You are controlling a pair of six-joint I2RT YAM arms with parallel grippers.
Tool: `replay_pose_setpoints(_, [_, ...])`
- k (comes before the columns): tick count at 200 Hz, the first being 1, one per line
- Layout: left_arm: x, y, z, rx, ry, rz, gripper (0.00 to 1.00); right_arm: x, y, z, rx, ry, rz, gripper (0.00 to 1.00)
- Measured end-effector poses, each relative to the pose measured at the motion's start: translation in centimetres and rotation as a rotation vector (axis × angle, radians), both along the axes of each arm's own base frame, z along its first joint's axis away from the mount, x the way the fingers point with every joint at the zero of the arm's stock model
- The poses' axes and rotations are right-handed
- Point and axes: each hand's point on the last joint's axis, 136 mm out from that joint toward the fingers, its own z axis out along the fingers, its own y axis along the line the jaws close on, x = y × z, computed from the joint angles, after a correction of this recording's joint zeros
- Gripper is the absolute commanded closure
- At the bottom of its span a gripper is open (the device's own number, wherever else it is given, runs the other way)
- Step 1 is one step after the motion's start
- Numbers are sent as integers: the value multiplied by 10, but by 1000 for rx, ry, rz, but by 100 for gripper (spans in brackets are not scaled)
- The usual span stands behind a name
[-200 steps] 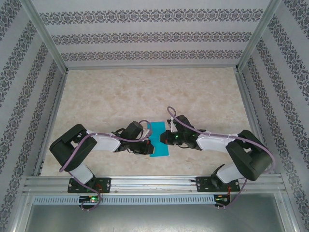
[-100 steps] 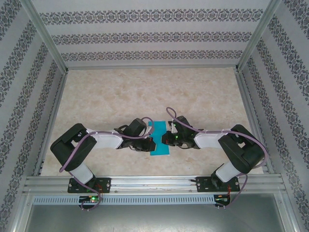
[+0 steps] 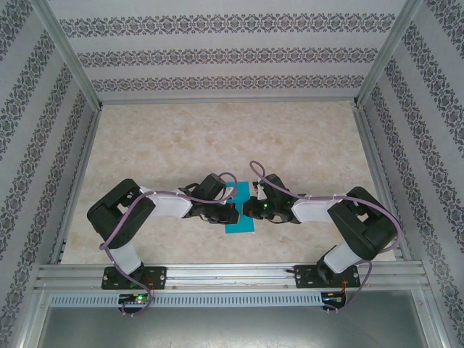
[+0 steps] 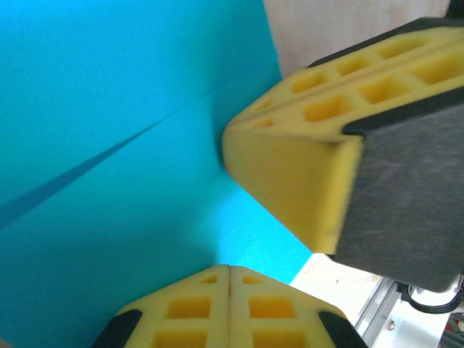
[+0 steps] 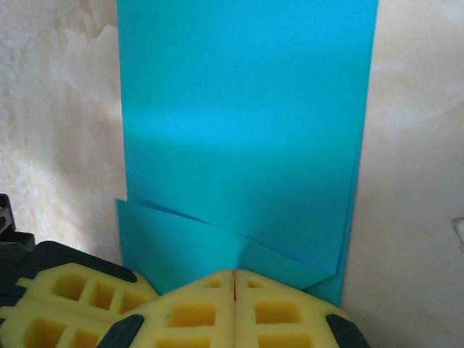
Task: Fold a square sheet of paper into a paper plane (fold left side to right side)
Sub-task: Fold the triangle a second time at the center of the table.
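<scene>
Paper first: a turquoise sheet of paper [image 3: 241, 225] lies on the pale marbled table [image 3: 181, 145], close to the near edge and midway between the two arms. In the right wrist view it reads as a tall, narrow rectangle, doubled over itself. A lower layer peeks out along its right side and at the near left corner, where slanting edges cross. Its surface is plain colour, with a soft band of glare across the middle.

The left gripper [image 3: 230, 212] reaches in from the left with its yellow foam fingers [image 4: 188, 312] pressed together. Their tips rest on the sheet's surface, and I cannot tell whether any paper is caught between them. A long slanted crease runs across the paper ahead of it.

The right gripper [image 3: 247, 209] comes in from the opposite side, its fingers likewise pressed together at the sheet's near edge. Its tips sit over the layered corner and just beside the left gripper's pads. In the left wrist view the right gripper's tip touches the paper.

Purple cables [image 3: 109, 239] loop along both arms. A grey metal rail [image 3: 232, 274] carries the two bases, and patterned wallpaper [image 3: 217, 58] lines the walls around the table.
</scene>
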Motion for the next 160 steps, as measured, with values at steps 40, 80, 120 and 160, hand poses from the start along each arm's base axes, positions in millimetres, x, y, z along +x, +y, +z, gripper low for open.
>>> replay_pose_setpoints(40, [-1, 0, -1, -2, 4, -3, 100, 0, 0, 0, -2, 1, 0, 100])
replay_pose_setpoints(80, [-3, 0, -2, -21, -8, -7, 100, 1, -1, -1, -5, 11, 3, 100])
replay_pose_setpoints(120, [-10, 4, -2, -39, -14, -22, 100, 1, -1, -1, -5, 26, 7, 100])
replay_pose_setpoints(160, [-20, 8, -2, -51, -14, -49, 100, 1, -2, -2, -3, 33, 13, 100])
